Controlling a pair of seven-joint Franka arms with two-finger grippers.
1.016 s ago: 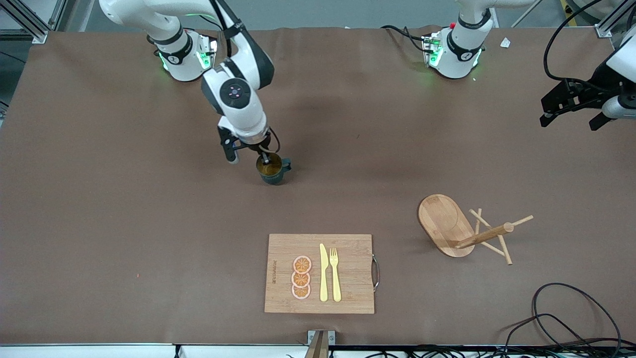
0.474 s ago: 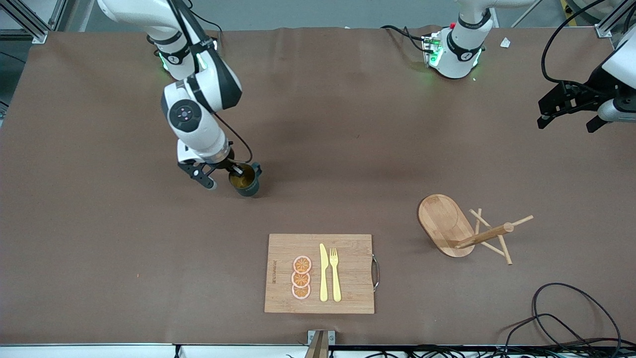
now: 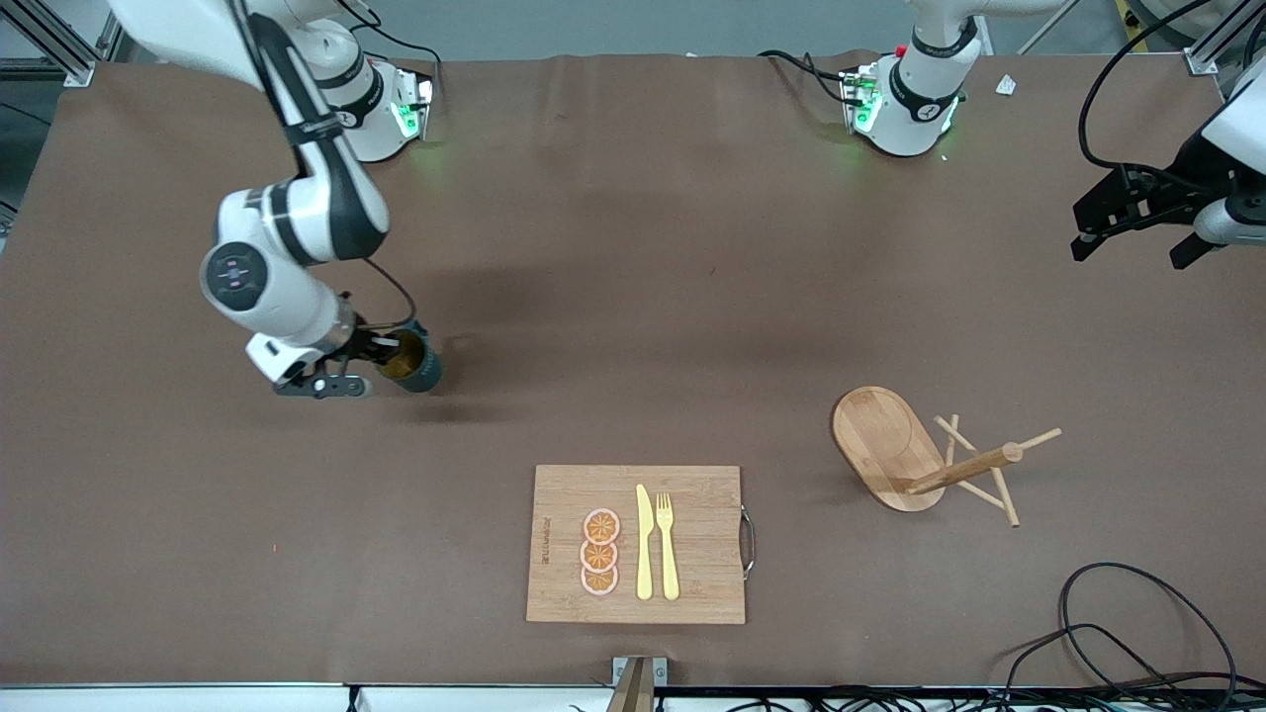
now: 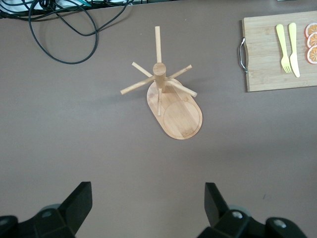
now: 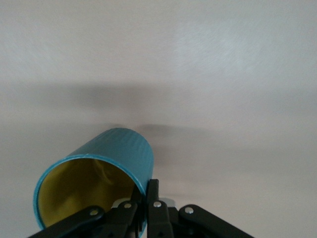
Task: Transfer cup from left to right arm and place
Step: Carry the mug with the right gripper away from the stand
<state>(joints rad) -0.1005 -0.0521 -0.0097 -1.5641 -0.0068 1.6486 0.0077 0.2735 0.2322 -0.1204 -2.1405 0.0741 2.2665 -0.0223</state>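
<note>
The right hand grips the wall of the cup, carried tilted over the table toward the right arm's end. The left hand waits with fingers spread wide and empty, over its own end.

Showing one cup, one cutting board, three orange slices, one yellow knife, one yellow fork, one wooden mug rack carrying apparently six pegs, two grippers: right gripper, left gripper. Cable count unclear.
</note>
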